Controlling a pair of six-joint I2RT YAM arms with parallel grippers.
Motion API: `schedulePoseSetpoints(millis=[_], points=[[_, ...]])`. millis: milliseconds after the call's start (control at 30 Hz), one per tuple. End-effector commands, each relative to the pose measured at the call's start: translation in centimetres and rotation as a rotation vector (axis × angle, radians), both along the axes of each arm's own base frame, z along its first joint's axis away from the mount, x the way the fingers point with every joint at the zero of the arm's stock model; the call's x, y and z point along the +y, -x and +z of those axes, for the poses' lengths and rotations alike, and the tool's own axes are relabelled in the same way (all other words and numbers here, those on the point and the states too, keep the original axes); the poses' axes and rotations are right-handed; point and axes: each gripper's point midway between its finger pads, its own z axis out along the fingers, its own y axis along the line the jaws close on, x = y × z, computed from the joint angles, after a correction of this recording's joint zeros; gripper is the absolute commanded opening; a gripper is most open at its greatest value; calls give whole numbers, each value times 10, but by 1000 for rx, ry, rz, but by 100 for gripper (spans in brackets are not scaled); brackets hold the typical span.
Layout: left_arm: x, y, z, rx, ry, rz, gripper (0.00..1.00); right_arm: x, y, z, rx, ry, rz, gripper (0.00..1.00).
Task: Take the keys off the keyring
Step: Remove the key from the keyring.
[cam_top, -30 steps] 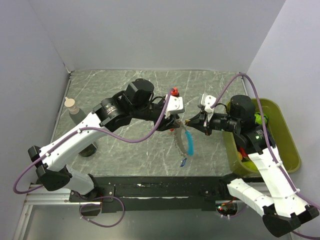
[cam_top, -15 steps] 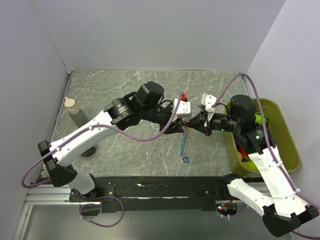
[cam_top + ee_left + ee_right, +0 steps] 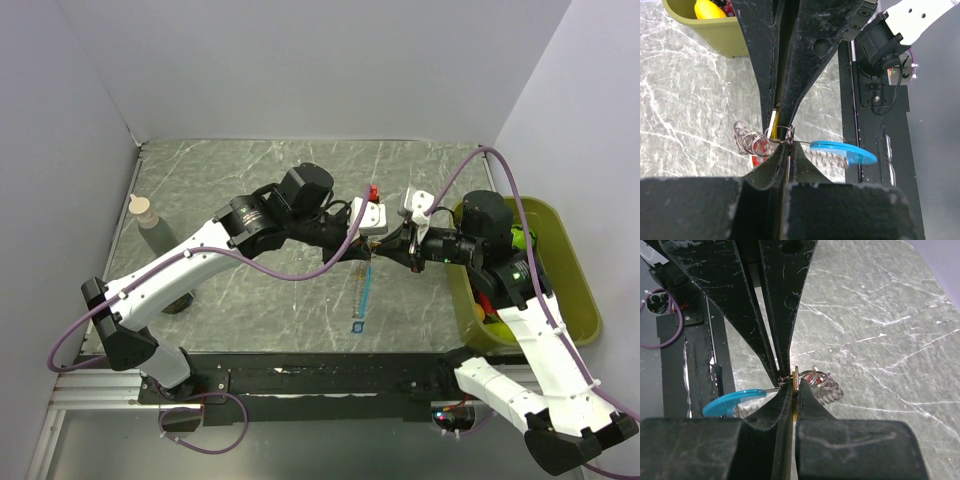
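Left wrist shows silvery wire-loop keyring (image 3: 749,141).

The left arm (image 3: 165,275) and right arm (image 3: 545,350) have white links between black cylindrical joints. Along each runs a purple cable (image 3: 300,272) fastened with white ties. The left gripper (image 3: 371,248) and right gripper (image 3: 386,245) bear long, tapered black fingers (image 3: 767,410), scuffed pale, with small round holes.
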Motion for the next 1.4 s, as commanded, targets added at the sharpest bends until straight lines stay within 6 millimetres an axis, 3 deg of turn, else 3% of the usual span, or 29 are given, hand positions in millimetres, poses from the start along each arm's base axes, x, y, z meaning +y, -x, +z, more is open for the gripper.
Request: schedulePoseSetpoints(millis=[0, 733, 1100, 1233, 1367], points=[[-6, 9, 25, -18, 68, -34, 1, 1, -6, 23, -88, -41, -11, 0], [21, 7, 52, -41, 142, -12, 1, -12, -23, -12, -116, 56, -95, 0], [26, 4, 62, -32, 167, -8, 1, -4, -25, -61, -102, 180, -61, 0], [28, 4, 63, -29, 171, -6, 1, -6, -26, -62, -124, 186, -78, 0], [29, 3, 62, -35, 165, -3, 1, -11, -38, -49, -139, 174, -156, 0]])
